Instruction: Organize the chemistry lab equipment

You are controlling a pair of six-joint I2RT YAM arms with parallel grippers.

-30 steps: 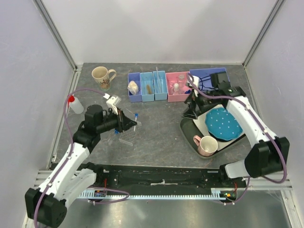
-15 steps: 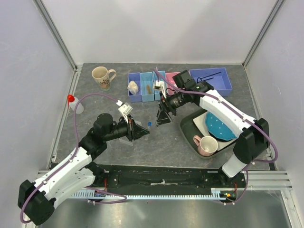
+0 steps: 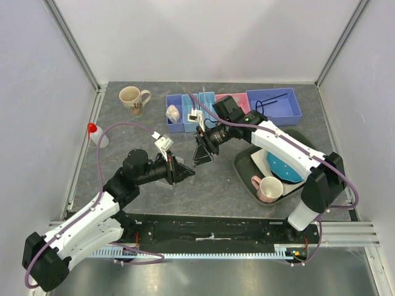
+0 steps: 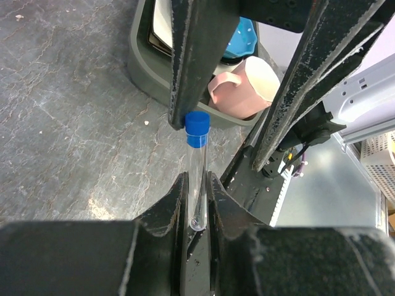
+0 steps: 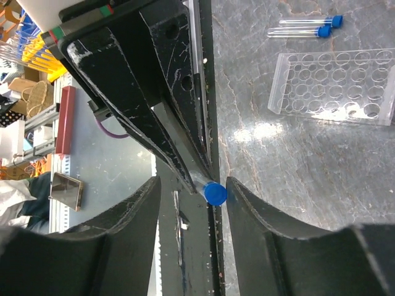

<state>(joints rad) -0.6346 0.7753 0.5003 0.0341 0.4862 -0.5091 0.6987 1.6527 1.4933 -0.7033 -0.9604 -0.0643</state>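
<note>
My left gripper (image 4: 196, 182) is shut on the lower end of a clear blue-capped tube (image 4: 197, 161), holding it off the table with the cap (image 4: 197, 127) pointing away. In the top view it (image 3: 185, 172) meets my right gripper (image 3: 200, 157) mid-table. My right gripper (image 5: 192, 192) straddles the blue cap (image 5: 215, 193); its jaws stand apart, the cap close to one finger (image 5: 250, 206) with a gap on the other side. A clear rack (image 5: 327, 86) and two more blue-capped tubes (image 5: 302, 26) lie on the table beyond.
Small blue and pink bins (image 3: 191, 111) and a large blue bin (image 3: 274, 106) holding a black wire ring line the back. A red-capped squeeze bottle (image 3: 95, 134) lies at left, a beige mug (image 3: 131, 98) at back left. A grey tray (image 3: 244, 166) carries a blue plate (image 3: 290, 166) and a pink mug (image 3: 268, 188).
My right arm swung left from the bins to the tube, and its jaws narrowed round the cap. My left gripper moved right with the tube still held.
</note>
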